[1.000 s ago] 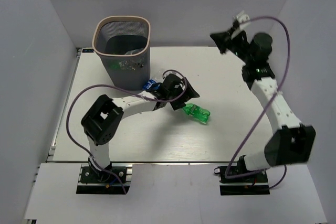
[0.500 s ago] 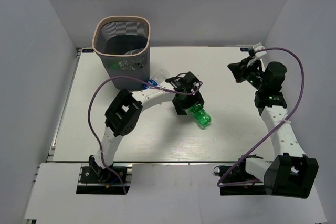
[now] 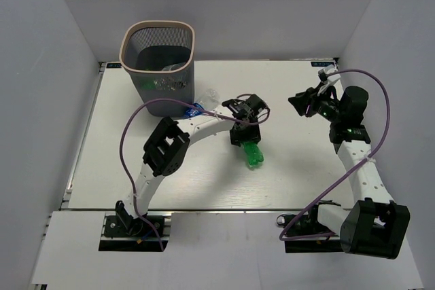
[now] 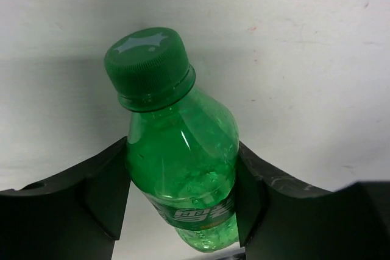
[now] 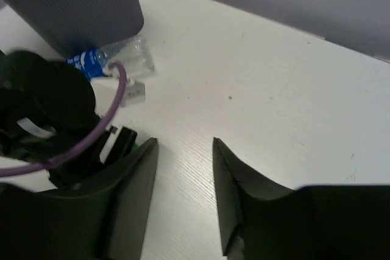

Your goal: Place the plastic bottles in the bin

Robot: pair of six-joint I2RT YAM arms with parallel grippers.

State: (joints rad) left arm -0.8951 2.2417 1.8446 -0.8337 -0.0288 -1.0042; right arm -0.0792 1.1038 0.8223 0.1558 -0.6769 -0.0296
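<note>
Left gripper (image 4: 181, 202) clamped on green bottle (image 4: 183, 150) mid-body; right gripper (image 5: 184, 150) jaws apart over the table (image 5: 280, 89).

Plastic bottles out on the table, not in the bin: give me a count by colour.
green plastic bottle, in the left tool: 1
clear plastic bottle with a blue label, lying beside the dark grey mesh bin: 1
Total: 2
Bottles inside the bin cannot be counted through the mesh.
</note>
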